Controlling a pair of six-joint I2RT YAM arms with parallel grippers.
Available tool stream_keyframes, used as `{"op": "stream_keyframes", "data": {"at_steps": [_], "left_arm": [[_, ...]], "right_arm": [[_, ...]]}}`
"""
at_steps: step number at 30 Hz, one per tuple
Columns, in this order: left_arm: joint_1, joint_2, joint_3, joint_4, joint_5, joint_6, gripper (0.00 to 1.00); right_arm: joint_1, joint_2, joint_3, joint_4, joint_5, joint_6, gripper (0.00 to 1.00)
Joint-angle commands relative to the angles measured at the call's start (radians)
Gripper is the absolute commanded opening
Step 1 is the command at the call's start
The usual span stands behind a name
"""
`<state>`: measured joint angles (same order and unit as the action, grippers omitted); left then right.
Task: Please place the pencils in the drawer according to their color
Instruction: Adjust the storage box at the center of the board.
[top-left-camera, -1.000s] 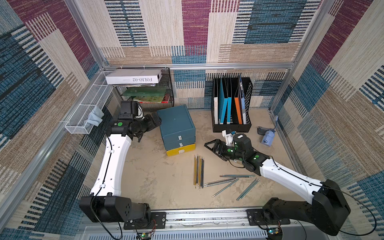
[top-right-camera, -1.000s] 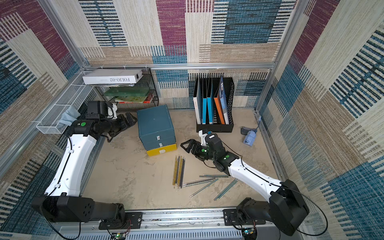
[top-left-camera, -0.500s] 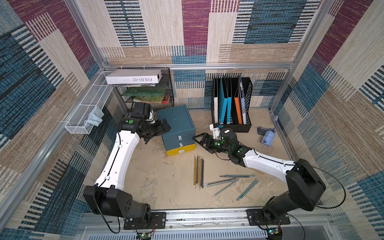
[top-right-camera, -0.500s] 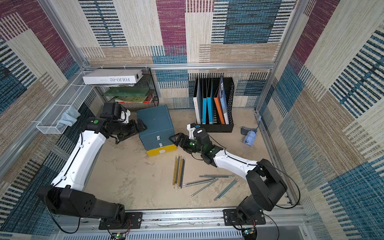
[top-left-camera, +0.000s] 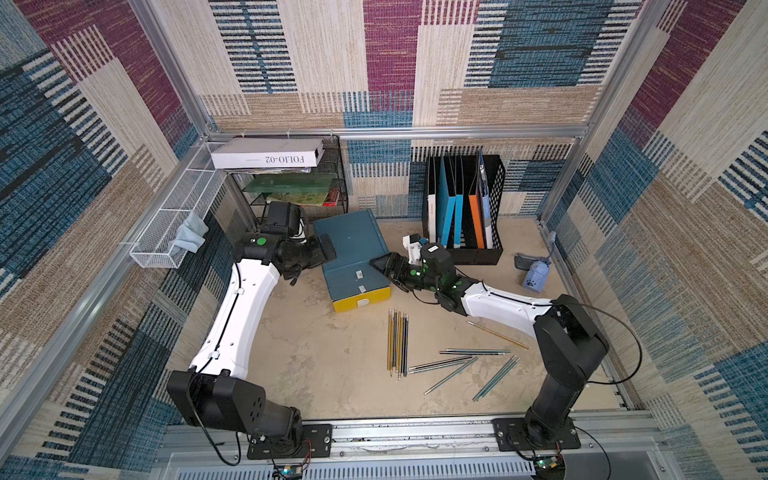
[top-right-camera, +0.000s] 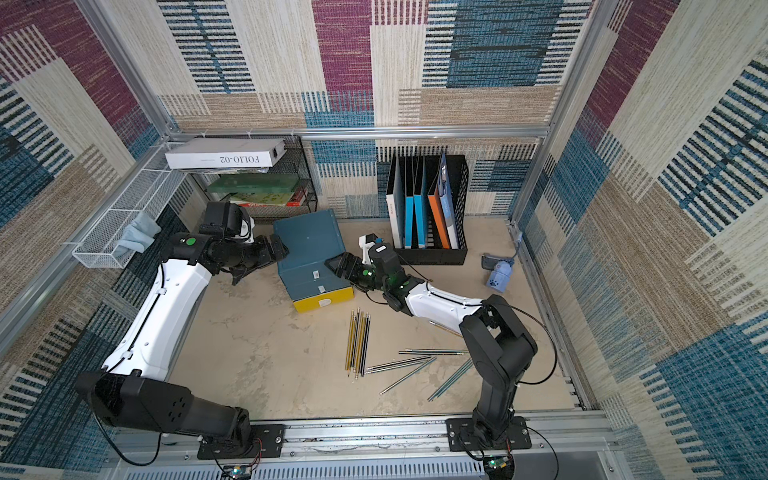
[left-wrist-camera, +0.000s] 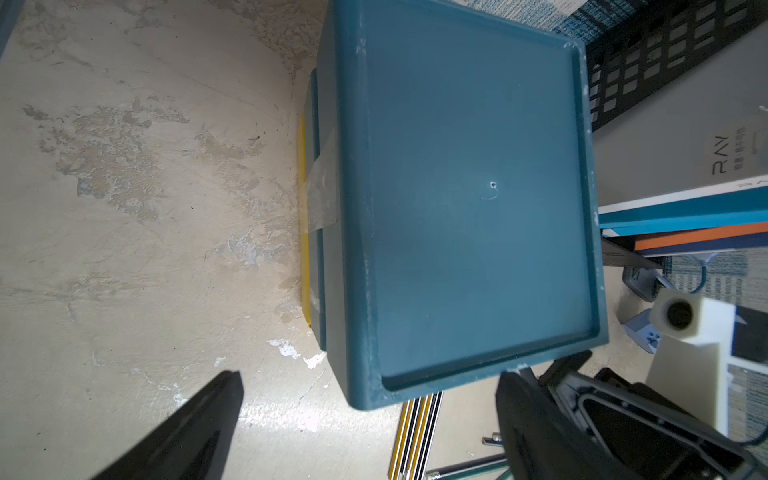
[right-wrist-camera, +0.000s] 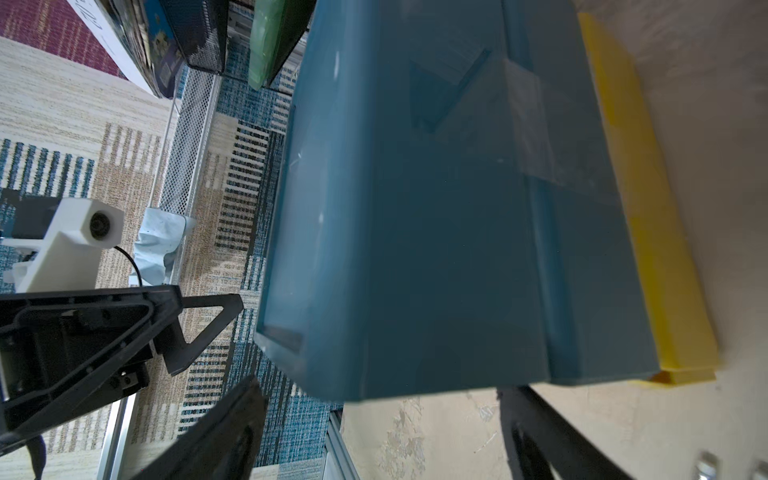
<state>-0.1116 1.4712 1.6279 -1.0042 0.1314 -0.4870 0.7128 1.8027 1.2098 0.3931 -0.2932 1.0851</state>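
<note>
Left jaws and right jaws stood wide open and empty, flanking the cabinet (top-left-camera: 353, 249). The pencils (top-left-camera: 398, 343) lay loose on the tabletop (top-left-camera: 311, 353) before it. Probably bracing it; next, the yellow drawer (top-left-camera: 361, 300) needed pulling out.

About fifteen pencils (top-left-camera: 397, 345), one drawer cabinet (top-left-camera: 353, 249), two robot arms (top-left-camera: 245, 316).

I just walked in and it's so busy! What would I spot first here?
The teal drawer cabinet with its yellow bottom drawer stands toward the back of the table, the left arm's open fingers and the right arm's open fingers on either side of it. In front, a neat bundle of yellow-and-black pencils and scattered teal pencils lie loose.
</note>
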Motion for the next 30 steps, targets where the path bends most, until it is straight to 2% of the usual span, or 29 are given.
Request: {"op": "stream_keyframes", "data": {"at_steps": [1,6,9,14,20,24,30], "left_arm": [[0.001,-0.004,-0.010,-0.008,-0.003,0.003,0.99],[0.001,-0.011,-0.029,-0.009,0.001,0.010,0.99],[0.001,-0.008,-0.034,-0.009,-0.008,0.013,0.99],[0.001,0.009,-0.012,-0.010,-0.032,0.018,0.99],[0.004,0.072,0.069,-0.010,-0.058,0.026,0.99],[0.009,0.137,0.131,-0.008,-0.062,0.031,0.99],[0.028,0.224,0.189,-0.009,-0.054,0.029,0.99]], "right_arm": [[-0.023,0.054,0.084,-0.019,0.008,-0.040,0.91],[-0.062,0.129,0.227,-0.089,-0.020,-0.067,0.91],[-0.072,0.130,0.261,-0.119,-0.048,-0.091,0.92],[-0.072,0.020,0.134,-0.094,-0.064,-0.085,0.93],[-0.066,-0.065,-0.053,0.041,-0.082,0.027,0.92],[-0.054,-0.031,-0.062,0.109,-0.100,0.090,0.87],[-0.032,0.049,0.020,0.125,-0.109,0.120,0.77]]}}
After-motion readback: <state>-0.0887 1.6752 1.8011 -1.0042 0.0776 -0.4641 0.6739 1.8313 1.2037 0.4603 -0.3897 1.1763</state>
